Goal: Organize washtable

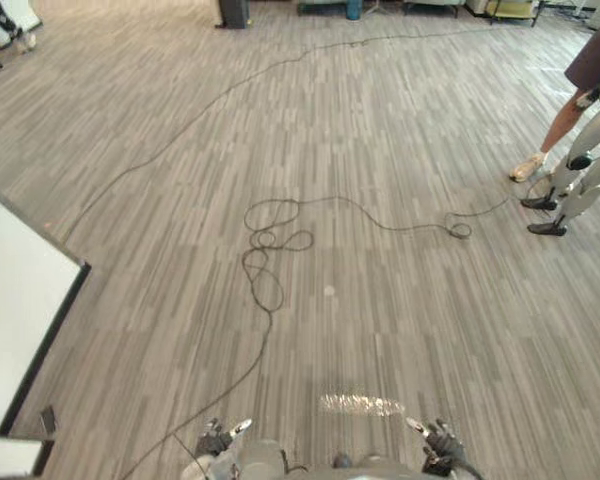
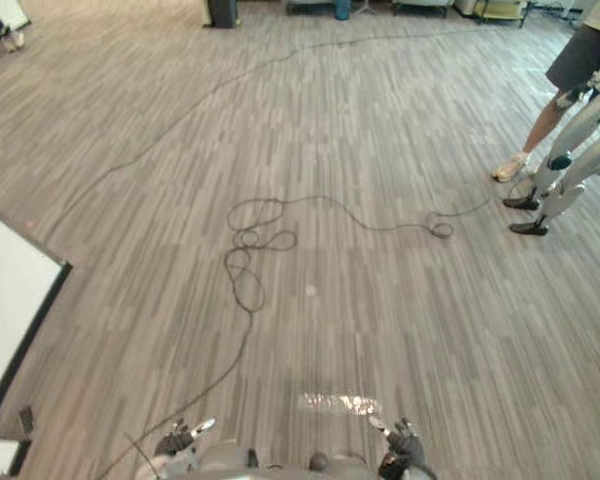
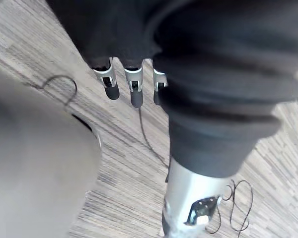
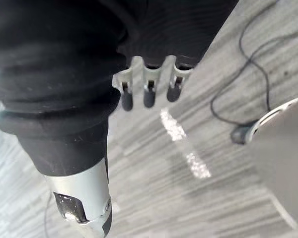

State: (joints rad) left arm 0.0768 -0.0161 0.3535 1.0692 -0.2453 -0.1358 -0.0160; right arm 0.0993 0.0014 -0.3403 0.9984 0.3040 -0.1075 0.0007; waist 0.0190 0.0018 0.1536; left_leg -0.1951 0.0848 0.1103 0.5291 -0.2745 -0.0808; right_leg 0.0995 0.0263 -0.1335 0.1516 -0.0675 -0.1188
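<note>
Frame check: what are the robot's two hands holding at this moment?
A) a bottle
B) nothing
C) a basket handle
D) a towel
B: the left hand and the right hand each hang with relaxed fingers above the striped grey floor, and nothing lies in or against either one.

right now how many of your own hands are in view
2. The left hand is at the bottom of the head view, left of centre. The right hand is at the bottom, right of centre. Both are open above the grey plank floor and hold nothing.
</note>
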